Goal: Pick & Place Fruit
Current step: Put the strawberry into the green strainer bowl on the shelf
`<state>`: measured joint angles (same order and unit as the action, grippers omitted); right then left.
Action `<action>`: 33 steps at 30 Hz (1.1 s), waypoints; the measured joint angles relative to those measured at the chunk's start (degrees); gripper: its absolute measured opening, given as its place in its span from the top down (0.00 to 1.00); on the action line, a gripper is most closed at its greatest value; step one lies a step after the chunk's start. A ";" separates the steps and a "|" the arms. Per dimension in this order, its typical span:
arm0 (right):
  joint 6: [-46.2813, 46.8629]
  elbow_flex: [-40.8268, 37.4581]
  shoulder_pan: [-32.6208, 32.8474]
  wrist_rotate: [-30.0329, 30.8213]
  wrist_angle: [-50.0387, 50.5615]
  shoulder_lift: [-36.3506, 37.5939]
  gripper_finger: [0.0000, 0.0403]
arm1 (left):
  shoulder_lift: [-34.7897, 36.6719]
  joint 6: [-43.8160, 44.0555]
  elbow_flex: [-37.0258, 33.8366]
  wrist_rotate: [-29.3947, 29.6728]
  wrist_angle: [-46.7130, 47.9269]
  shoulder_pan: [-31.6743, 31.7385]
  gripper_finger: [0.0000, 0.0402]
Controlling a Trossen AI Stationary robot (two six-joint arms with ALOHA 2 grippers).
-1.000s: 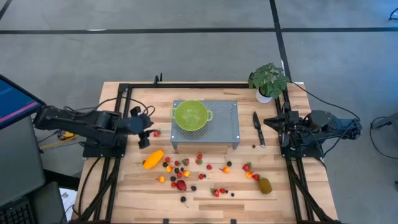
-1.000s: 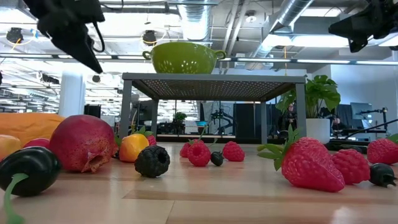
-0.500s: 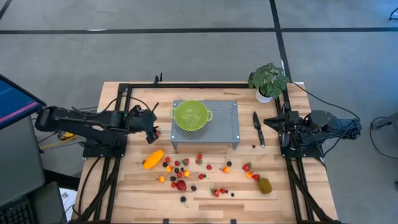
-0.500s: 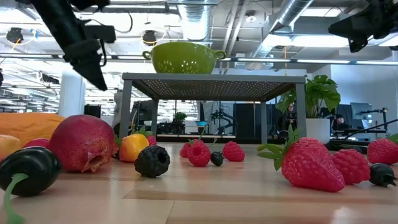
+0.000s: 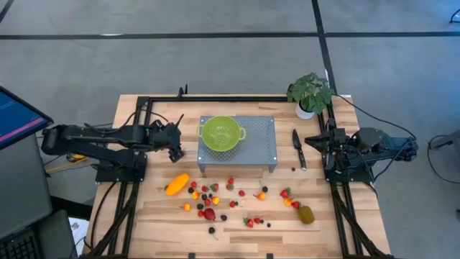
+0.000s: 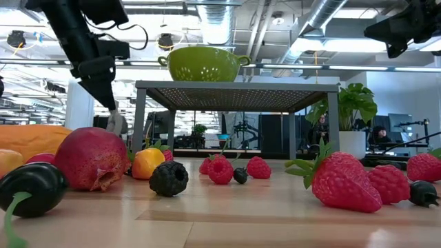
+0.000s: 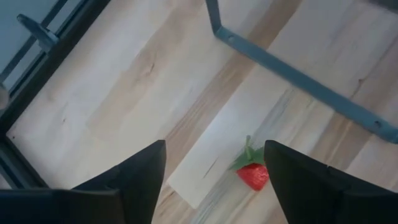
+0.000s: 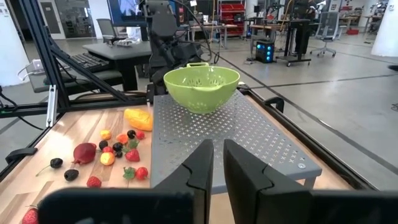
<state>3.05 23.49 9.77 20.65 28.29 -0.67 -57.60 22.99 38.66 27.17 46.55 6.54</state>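
Small red, orange and dark fruit pieces [image 5: 230, 194] lie scattered over the table's near half. Among them are a long orange-yellow fruit [image 5: 177, 184], a red round fruit [image 5: 209, 214] and a brown-green oval [image 5: 307, 214]. My left gripper [image 7: 214, 146] hangs open, slanting down, by the left legs of the grey stand [image 5: 259, 140]. One strawberry [image 7: 255, 176] lies on the wood below its fingers, untouched. My right gripper [image 8: 217, 163] is shut, level, at the table's right side [image 5: 310, 140].
A green colander [image 5: 221, 134] sits on the perforated grey stand, whose leg bar [image 7: 298, 78] runs close past my left gripper. A black-handled knife [image 5: 297, 147] lies right of the stand, and a potted plant [image 5: 310, 93] stands at the far right corner.
My left gripper has moved toward the stand's left legs and sunk lower, rolling a little as it went. It now hangs over the lone strawberry. The fruit lies where it was.
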 joint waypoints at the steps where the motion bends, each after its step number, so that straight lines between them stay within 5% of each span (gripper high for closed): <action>1: 0.00 0.00 -0.01 0.01 0.00 0.00 0.92 | 0.00 0.25 -0.59 -0.01 0.01 0.24 0.35; 13: 0.00 0.00 -0.01 -0.01 0.00 0.00 0.92 | 0.00 3.24 -6.78 -1.42 -6.21 3.35 0.35; 18: -0.02 0.00 -0.01 0.00 0.00 0.00 0.92 | 0.00 3.25 -10.48 -6.70 -12.45 3.32 0.35; 33: 0.00 0.00 -0.01 0.00 0.00 0.00 0.92 | 0.00 4.51 -11.61 -8.56 -14.18 3.28 0.35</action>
<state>3.05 23.49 9.76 20.65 28.29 -0.67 -57.60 27.49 27.05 18.61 32.37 9.82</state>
